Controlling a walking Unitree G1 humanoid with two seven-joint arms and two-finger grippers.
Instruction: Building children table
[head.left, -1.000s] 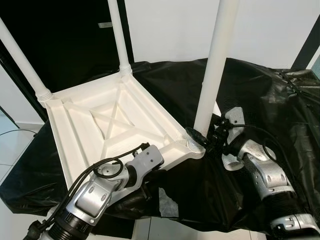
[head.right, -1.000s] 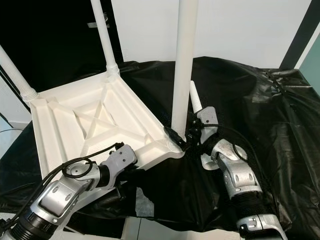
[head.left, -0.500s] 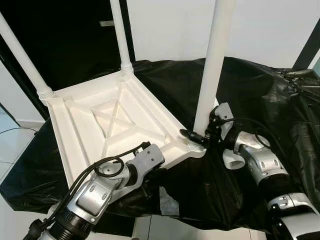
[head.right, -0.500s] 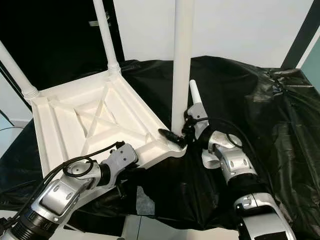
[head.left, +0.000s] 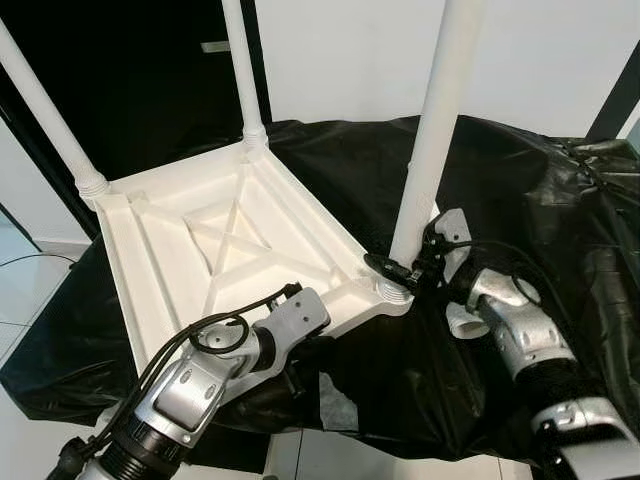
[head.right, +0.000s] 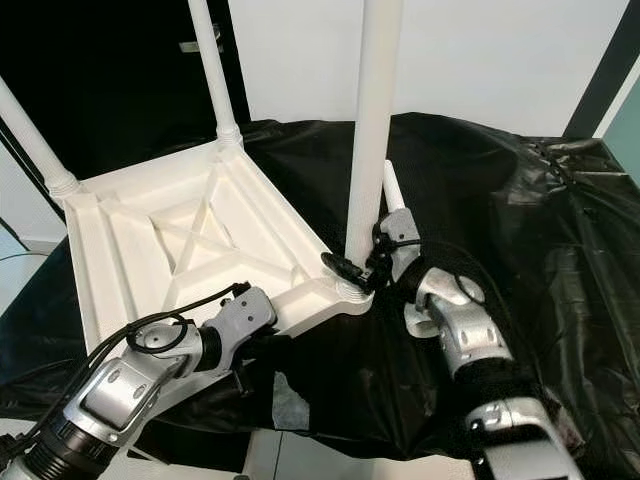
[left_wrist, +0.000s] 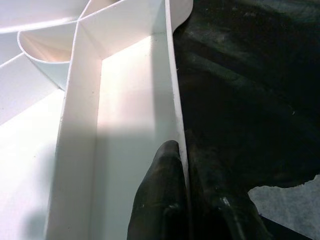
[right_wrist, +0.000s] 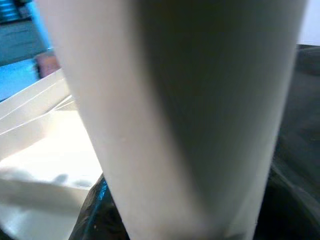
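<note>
Head cams look fwd and down from above; both share the upturned white table (head.left: 230, 240) on black sheet (head.right: 500, 200). L wrist cam sits close along table's rim. R wrist cam very near a leg (right_wrist: 190, 115), blurred.

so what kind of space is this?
Probably an indoor test or work area: black plastic sheeting drapes the work surface, an upturned white children's table lies on it, and behind are a plain white wall and tiled floor.
</note>
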